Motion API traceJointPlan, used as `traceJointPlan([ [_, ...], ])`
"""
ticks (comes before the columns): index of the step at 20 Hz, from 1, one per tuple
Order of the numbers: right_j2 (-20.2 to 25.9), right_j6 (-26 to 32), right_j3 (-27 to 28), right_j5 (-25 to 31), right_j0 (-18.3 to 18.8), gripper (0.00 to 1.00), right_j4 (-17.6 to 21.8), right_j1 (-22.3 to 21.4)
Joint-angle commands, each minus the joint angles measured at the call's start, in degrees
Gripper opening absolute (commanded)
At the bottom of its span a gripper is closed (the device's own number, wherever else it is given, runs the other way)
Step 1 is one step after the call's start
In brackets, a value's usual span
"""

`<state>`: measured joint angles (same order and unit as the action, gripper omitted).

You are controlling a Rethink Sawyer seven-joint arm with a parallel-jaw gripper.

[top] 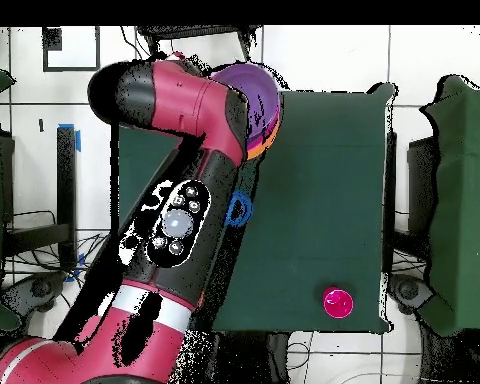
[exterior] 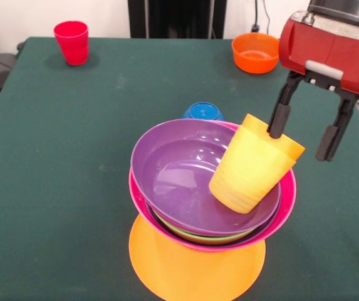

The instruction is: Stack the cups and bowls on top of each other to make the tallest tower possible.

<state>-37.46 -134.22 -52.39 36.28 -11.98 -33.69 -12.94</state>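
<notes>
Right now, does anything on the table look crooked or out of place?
Yes. The yellow cup leans tilted inside the top purple bowl instead of upright; one finger of the gripper is inside its rim.

Purple bowl (exterior: 185, 169), yellow cup (exterior: 251, 166), red cup (exterior: 71, 41).

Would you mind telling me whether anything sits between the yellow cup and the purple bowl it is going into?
Nothing visible does. The yellow cup hangs tilted with its base already inside the top purple bowl of the tower. One finger of the open gripper is inside the cup's rim; the other is outside, clear of it.
</notes>
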Motion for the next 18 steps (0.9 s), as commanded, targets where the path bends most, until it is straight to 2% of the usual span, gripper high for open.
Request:
traceJointPlan([
  [1, 8.64, -7.7, -6.64, -2.94, 0.99, 1.0, 1.15, 2.57],
  [13, 8.89, -7.46, -6.66, -3.32, 1.13, 1.0, 1.57, 2.51],
  [18, 7.61, -8.61, -7.7, -0.71, 0.13, 1.0, 1.56, 1.07],
])
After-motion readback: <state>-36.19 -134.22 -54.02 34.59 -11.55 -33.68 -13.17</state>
